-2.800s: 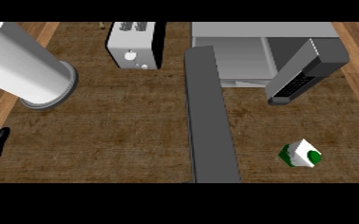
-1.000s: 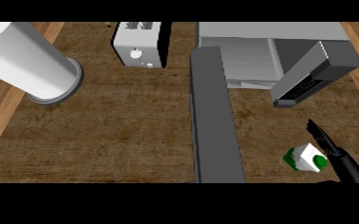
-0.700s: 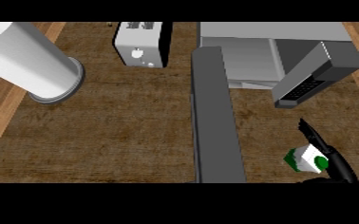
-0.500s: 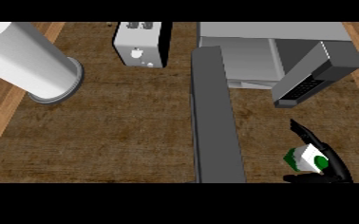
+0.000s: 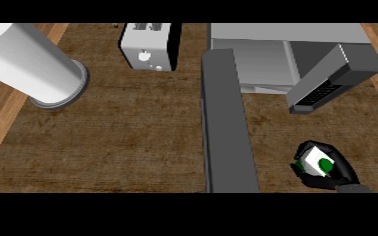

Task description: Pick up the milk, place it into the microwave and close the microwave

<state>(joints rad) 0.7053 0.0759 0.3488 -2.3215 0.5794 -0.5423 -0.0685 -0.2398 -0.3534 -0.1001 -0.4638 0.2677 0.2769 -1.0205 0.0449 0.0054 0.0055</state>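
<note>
One step in hand: the pick-up. I judge the grasp made but the lift not yet begun, with placing and closing both ahead.
Next move: I would raise the carton straight up, carry it away from me and leftward to the open cavity, and keep it clear of the grey block that stands between.
Counter point(image 5: 133, 130): brown wood with a streaked, mottled grain. It is flat and fills most of the view.
Microwave point(image 5: 251, 62): at the far right, a pale grey box with smooth walls and its cavity open toward me.
Dark slab point(image 5: 229, 130): long, straight and matt charcoal, running from the cavity's left side toward me. I take it for the swung-out door, seen edge-on.
White cylinder point(image 5: 37, 70): at the far left, a smooth, glossy tube with a grey rim at its foot.
Grey block point(image 5: 328, 82): at the microwave's right, angular, with a dark keypad-like face.
Toaster point(image 5: 151, 50): a white, boxy shell with slots on top, left of the microwave.
Right hand point(image 5: 342, 174): black, at the near right corner, its fingers point(image 5: 314, 181) curled round the milk.
Left hand: not in view.
Milk point(image 5: 314, 157): a small white carton with a green patch. It is right of the slab, near the counter's front edge and well short of the cavity.
</note>
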